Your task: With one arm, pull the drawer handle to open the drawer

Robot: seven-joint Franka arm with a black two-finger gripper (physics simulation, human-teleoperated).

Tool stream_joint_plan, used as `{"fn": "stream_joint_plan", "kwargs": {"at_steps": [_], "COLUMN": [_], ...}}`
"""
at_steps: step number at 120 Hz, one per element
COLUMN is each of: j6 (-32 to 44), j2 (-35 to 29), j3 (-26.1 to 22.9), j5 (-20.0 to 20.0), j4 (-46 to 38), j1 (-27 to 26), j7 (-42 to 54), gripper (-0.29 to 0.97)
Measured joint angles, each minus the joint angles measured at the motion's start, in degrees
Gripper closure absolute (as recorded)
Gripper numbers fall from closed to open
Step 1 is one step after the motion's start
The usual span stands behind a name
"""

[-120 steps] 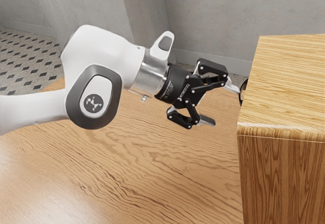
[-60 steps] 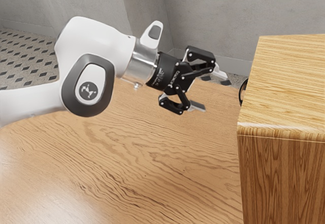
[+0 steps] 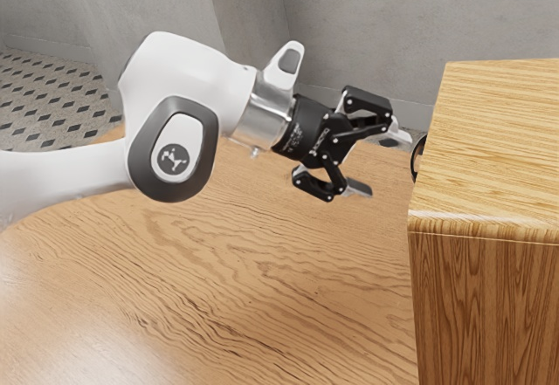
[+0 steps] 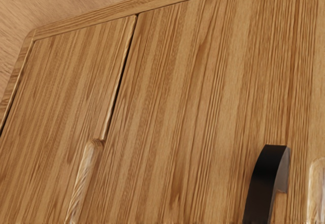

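Note:
A wooden cabinet (image 3: 489, 219) stands at the exterior view's right. A black curved drawer handle (image 3: 417, 154) juts from its front face. My black gripper (image 3: 383, 165) hovers just left of that handle, open, with nothing between its fingers (image 3: 356, 190) and a small gap to the handle. In the wrist view the cabinet front (image 4: 193, 97) is close ahead, its panels lying flush, and the black handle (image 4: 266, 183) curves off the front near a seam.
The cabinet rests on a wide wooden tabletop (image 3: 218, 271) with free room under and left of my arm. In the wrist view my two shiny fingertips, reflecting the wood, show in front of the panels. Grey walls and a tiled floor (image 3: 44, 97) lie behind.
My hand drew back to the exterior view's left half a second ago, then came right again toward the cabinet's handle. The fingers stayed open and the cabinet has not moved.

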Motion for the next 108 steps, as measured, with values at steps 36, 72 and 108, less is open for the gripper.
{"fn": "stream_joint_plan", "kwargs": {"at_steps": [36,72,108], "j6": [0.0,0.3,0.3], "j2": [-0.5,-1.2,-1.1], "j3": [1.6,3.7,4.1], "j5": [0.9,1.5,2.0], "j4": [0.1,0.2,0.1], "j1": [-2.8,-5.4,-5.7], "j7": [0.3,0.3,-0.1], "gripper": [0.02,0.02,0.02]}}
